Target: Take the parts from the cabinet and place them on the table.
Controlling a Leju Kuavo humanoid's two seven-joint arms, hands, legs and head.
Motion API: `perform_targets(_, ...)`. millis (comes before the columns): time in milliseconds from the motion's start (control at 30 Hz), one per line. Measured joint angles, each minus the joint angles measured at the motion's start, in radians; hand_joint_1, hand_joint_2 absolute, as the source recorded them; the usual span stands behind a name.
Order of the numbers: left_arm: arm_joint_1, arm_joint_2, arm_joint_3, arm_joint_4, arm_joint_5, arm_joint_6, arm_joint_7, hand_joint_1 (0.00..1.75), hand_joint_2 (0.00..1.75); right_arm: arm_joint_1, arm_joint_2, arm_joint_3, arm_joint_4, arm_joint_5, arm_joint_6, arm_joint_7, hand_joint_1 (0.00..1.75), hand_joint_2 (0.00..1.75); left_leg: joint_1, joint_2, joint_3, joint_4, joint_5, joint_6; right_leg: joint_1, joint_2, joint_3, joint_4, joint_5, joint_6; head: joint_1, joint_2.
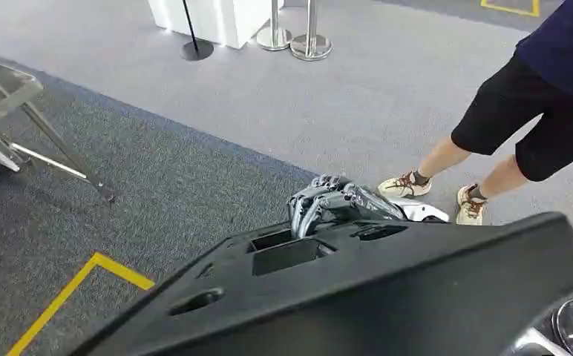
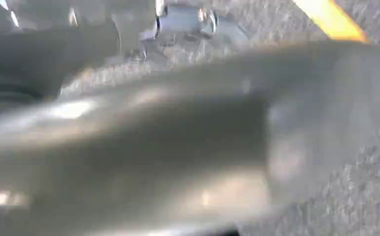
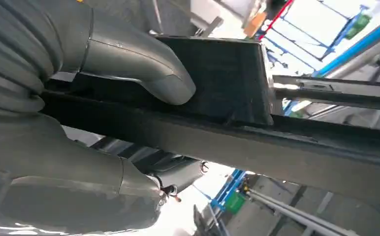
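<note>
Right robot hand (image 3: 104, 108) clamps (fingers over, thumb (image 3: 79, 182) under).

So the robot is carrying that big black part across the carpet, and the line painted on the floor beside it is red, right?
Nearly. The robot does carry the big black part, its hand gripping the far edge, over grey carpet. But the floor line is yellow, not red, as the head view shows.

I see a person (image 1: 536, 96) in sneakers on the grey carpet (image 1: 194, 170), yellow floor tape (image 1: 76, 293) well left of them, stanchion bases (image 1: 298, 41) beyond.
</note>
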Motion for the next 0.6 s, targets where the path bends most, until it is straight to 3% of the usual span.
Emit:
perform_targets(67, 0.007, 0.000, 0.000, 0.001, 0.003, -0.013, 0.016, 0.00, 0.00, -0.006, 0.002, 0.002, 0.004, 0.001, 0.006, 0.002, 1.75, 1.75, 0.005, -0.024, -0.004, -0.008, 0.005, -0.015, 0.005, -0.021, 0.003, -0.002, 0.001, -0.012, 0.000, 0.000)
perform_targets(100, 0.009, 0.003, -0.001, 0.003, 0.003, -0.018, 0.020, 0.00, 0.00, -0.012, 0.002, 0.002, 0.007, 0.001, 0.010, 0.004, 1.75, 1.75, 0.004, -0.008, -0.004, -0.003, 0.000, -0.018, -0.001, -0.035, 0.007, -0.014, 0.007, -0.022, 0.000, 0.000)
perform_targets(133, 0.009, 0.002, -0.001, 0.003, 0.003, -0.024, 0.021, 0.00, 0.00, -0.015, 0.005, 0.004, 0.008, 0.001, 0.012, 0.007, 1.75, 1.75, -0.001, 0.060, -0.013, 0.021, -0.017, -0.022, 0.002, -0.048, 0.012, -0.018, 0.007, -0.029, -0.003, 0.000)
perform_targets(167, 0.005, 0.003, -0.001, 0.003, 0.005, -0.030, 0.020, 0.00, 0.00, -0.018, 0.005, 0.003, 0.008, 0.000, 0.014, 0.007, 1.75, 1.75, -0.001, 0.102, -0.041, 0.082, -0.054, -0.027, 0.005, -0.061, 0.014, -0.018, 0.005, -0.035, -0.007, 0.000)
perform_targets(200, 0.001, 0.003, -0.001, 0.003, 0.006, -0.032, 0.020, 0.00, 0.00, -0.019, 0.005, 0.003, 0.010, 0.000, 0.014, 0.008, 1.75, 1.75, 0.001, 0.120, -0.081, 0.163, -0.095, -0.030, 0.009, -0.077, 0.014, -0.018, 0.004, -0.037, -0.007, 0.000)
perform_targets(233, -0.002, 0.003, -0.001, 0.003, 0.007, -0.034, 0.020, 0.00, 0.00, -0.019, 0.005, 0.004, 0.011, 0.000, 0.014, 0.008, 1.75, 1.75, 0.003, 0.125, -0.121, 0.243, -0.127, -0.032, 0.012, -0.092, 0.014, -0.018, 0.002, -0.039, -0.007, 0.000)
perform_targets(267, -0.002, 0.002, -0.001, 0.003, 0.006, -0.037, 0.020, 0.00, 0.00, -0.019, 0.007, 0.005, 0.014, 0.000, 0.014, 0.009, 1.75, 1.75, 0.005, 0.128, -0.155, 0.310, -0.146, -0.035, 0.014, -0.109, 0.014, -0.018, 0.001, -0.040, -0.008, 0.000)
perform_targets(300, 0.001, 0.002, -0.001, 0.003, 0.006, -0.037, 0.020, 0.00, 0.00, -0.019, 0.007, 0.007, 0.016, 0.000, 0.014, 0.010, 1.75, 1.75, 0.006, 0.130, -0.159, 0.318, -0.136, -0.036, 0.015, -0.123, 0.015, -0.018, -0.001, -0.040, -0.007, 0.000)
perform_targets(333, 0.004, 0.002, -0.001, 0.003, 0.007, -0.037, 0.020, 0.00, 0.00, -0.019, 0.007, 0.008, 0.016, 0.000, 0.014, 0.011, 1.75, 1.75, 0.006, 0.132, -0.136, 0.274, -0.107, -0.036, 0.016, -0.137, 0.016, -0.017, -0.003, -0.040, -0.007, 0.000)
perform_targets(367, 0.005, 0.002, -0.001, 0.003, 0.009, -0.037, 0.024, 0.00, 0.00, -0.019, 0.008, 0.008, 0.016, 0.000, 0.017, 0.011, 1.75, 1.75, 0.006, 0.137, -0.094, 0.195, -0.066, -0.034, 0.017, -0.149, 0.019, -0.017, -0.005, -0.038, -0.007, 0.000)
perform_targets(400, 0.005, 0.002, -0.002, 0.003, 0.010, -0.034, 0.036, 0.00, 0.00, -0.021, 0.009, 0.008, 0.015, 0.000, 0.022, 0.014, 1.75, 1.75, 0.005, 0.154, -0.040, 0.098, -0.025, -0.030, 0.018, -0.161, 0.024, -0.017, -0.008, -0.035, -0.007, 0.000)
perform_targets(433, 0.004, 0.002, -0.003, 0.003, 0.010, -0.031, 0.046, 0.00, 0.00, -0.025, 0.010, 0.008, 0.014, -0.002, 0.027, 0.020, 1.75, 1.75, 0.000, 0.209, 0.007, 0.011, -0.006, -0.021, 0.021, -0.172, 0.030, -0.017, -0.012, -0.032, -0.008, 0.000)
perform_targets(467, 0.001, 0.003, -0.004, 0.003, 0.011, -0.029, 0.052, 0.00, 0.00, -0.029, 0.010, 0.007, 0.013, -0.006, 0.030, 0.024, 1.75, 1.75, -0.013, 0.232, 0.012, -0.002, -0.015, -0.007, 0.029, -0.182, 0.030, -0.014, -0.015, -0.025, -0.007, 0.000)
perform_targets(567, 0.003, 0.002, -0.008, 0.003, 0.014, -0.026, 0.058, 0.00, 0.00, -0.043, 0.012, 0.004, 0.013, -0.019, 0.030, 0.040, 1.75, 1.75, -0.015, 0.188, 0.001, -0.001, -0.013, 0.004, 0.027, -0.213, 0.034, -0.017, -0.018, -0.016, -0.005, 0.000)
perform_targets(600, 0.003, 0.002, -0.008, 0.003, 0.014, -0.026, 0.059, 0.00, 0.00, -0.048, 0.012, 0.003, 0.012, -0.021, 0.030, 0.041, 1.75, 1.75, -0.007, 0.174, 0.009, -0.010, -0.008, 0.012, 0.027, -0.215, 0.037, -0.014, -0.023, -0.007, -0.006, 0.000)
